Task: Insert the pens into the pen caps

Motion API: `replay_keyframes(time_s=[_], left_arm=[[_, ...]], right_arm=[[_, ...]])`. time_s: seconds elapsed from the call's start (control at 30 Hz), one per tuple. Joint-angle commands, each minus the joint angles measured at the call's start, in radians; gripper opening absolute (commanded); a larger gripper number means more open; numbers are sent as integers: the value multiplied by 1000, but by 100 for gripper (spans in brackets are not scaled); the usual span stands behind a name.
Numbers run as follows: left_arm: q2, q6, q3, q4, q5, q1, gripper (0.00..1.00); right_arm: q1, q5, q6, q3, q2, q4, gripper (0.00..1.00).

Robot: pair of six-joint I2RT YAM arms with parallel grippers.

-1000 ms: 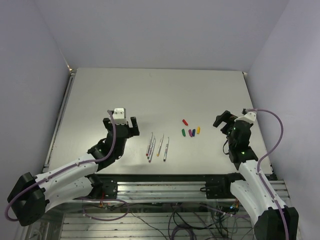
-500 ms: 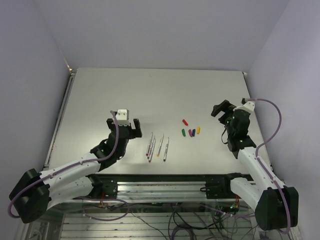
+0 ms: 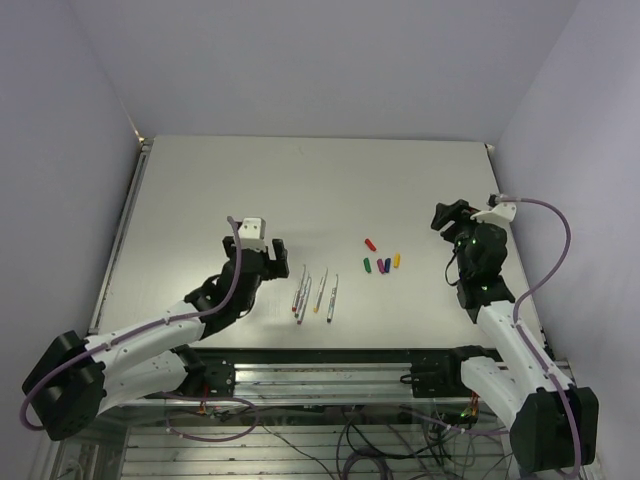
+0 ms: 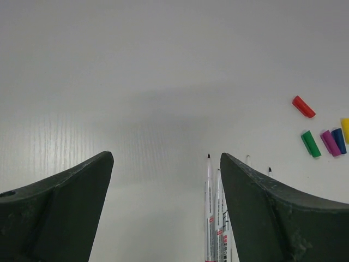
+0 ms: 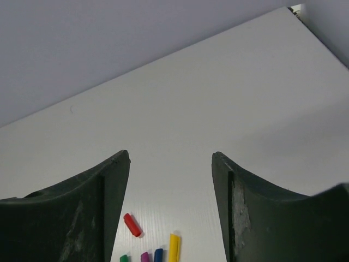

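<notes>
Several thin silvery pens [image 3: 315, 294] lie side by side near the table's front edge. In the left wrist view two pens [image 4: 210, 210] run lengthwise just inside the right finger [image 4: 272, 218], dark tips pointing away. My left gripper [image 3: 258, 252] [image 4: 166, 158] hovers just left of them, open and empty. Right of the pens lie the pen caps: red [image 3: 370, 243] [image 4: 303, 106] [image 5: 132, 225], green [image 3: 367, 265] [image 4: 311, 143], purple [image 3: 381, 267] [image 4: 330, 143], blue [image 3: 387, 265] [image 5: 158, 255] and yellow [image 3: 397, 260] [image 5: 173, 246]. My right gripper [image 3: 450, 213] [image 5: 170, 155] hangs open and empty, right of the caps and above the table.
The grey table [image 3: 300, 190] is walled by pale panels at the back and sides. A metal rail [image 3: 330, 370] with both arm bases runs along the near edge. A purple cable [image 3: 555, 235] loops beside the right arm.
My left gripper has slid right, closer to the pens. My right gripper has moved toward the far side, and its jaws have narrowed somewhat.
</notes>
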Motion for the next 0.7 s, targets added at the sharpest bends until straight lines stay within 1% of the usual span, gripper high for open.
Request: replay_keyframes(time_s=[0.0, 0.07, 0.17, 0.4, 0.53, 0.67], left_arm=[[-32, -32, -25, 28, 63, 5, 89], [-23, -42, -23, 1, 94, 5, 87], [25, -82, -10, -40, 137, 5, 87], [179, -130, 35, -77, 262, 0, 87], [231, -133, 74, -133, 263, -26, 85], [258, -139, 104, -168, 247, -53, 79]], right_arm=[[-2, -45, -74, -23, 3, 58, 57], [-2, -47, -72, -15, 20, 40, 56], [-2, -47, -43, -2, 36, 5, 57], [-2, -57, -27, -4, 21, -48, 57], [-2, -45, -28, -10, 3, -69, 54], [-2, -46, -24, -22, -5, -65, 53]])
